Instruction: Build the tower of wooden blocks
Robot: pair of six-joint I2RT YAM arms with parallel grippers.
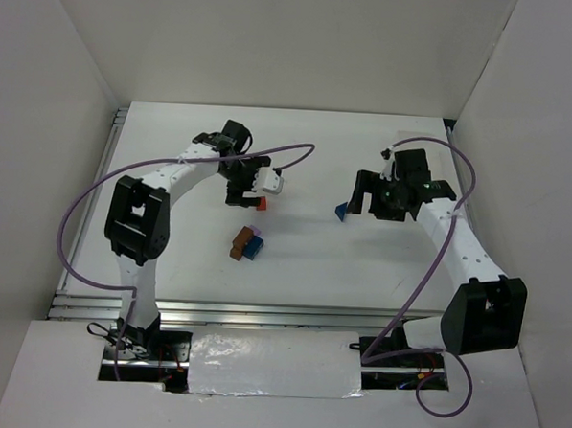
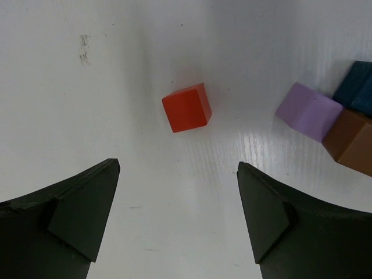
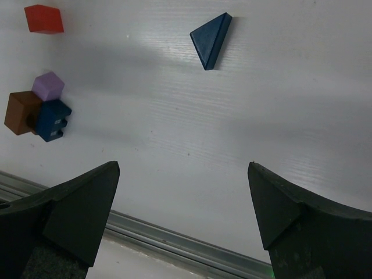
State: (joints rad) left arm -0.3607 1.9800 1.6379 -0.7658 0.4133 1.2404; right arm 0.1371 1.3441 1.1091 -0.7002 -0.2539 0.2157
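The left gripper (image 2: 178,170) is held with its jaws wide apart and nothing between them, poised above the white table (image 1: 360,266). Just ahead of its fingertips the red block (image 2: 187,107) is seen lying alone, turned at a slight angle to the jaws. To that gripper's right, the block cluster (image 1: 247,244) is found: a purple block (image 2: 308,110) touching a brown block (image 2: 351,142), with a dark blue block (image 2: 356,87) pressed against both. Whether any of these is stacked on another cannot be told from these views; it is judged that no real tower has been raised yet. Further out, the right gripper (image 3: 183,168) is likewise spread open and empty, and a blue wedge (image 3: 211,39) is seen lying flat on the table ahead of it, well apart from the cluster. Several slips can be foreseen. If the jaws are closed on the red block without being squared to it, its corners would be met first and the block could be twisted or pushed aside. If it is carried low toward the cluster, the neighbouring blocks could be knocked apart by a finger. The wedge, if pinched on its sloped faces, could be squeezed out of the grip.
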